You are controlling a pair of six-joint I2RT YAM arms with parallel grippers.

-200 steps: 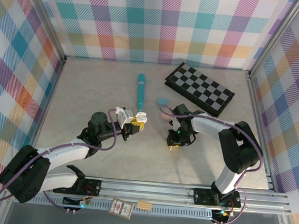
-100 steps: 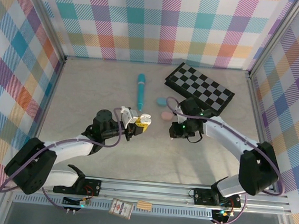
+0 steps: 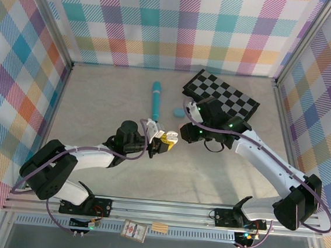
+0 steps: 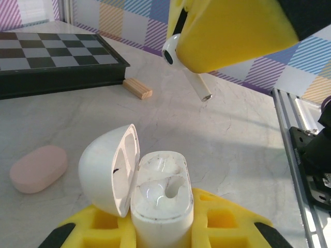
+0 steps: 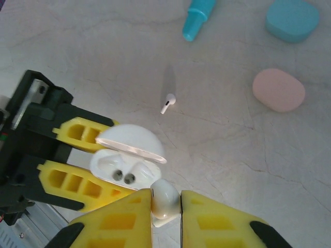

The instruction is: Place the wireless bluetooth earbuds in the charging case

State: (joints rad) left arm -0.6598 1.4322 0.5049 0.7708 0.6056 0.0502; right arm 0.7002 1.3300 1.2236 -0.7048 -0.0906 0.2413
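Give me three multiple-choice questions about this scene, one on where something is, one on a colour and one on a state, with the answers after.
1. Where is the loose earbud? A. on the table B. in a slot C. on the chessboard
2. What colour is the case in the left tool? A. pink B. white C. blue
3. How is its lid? A. shut B. off C. open
Answers: A, it lies on bare tabletop; B, the gripped shell is white; C, the lid stands hinged up over two empty slots, with the right tool shut on the held earbud close by.
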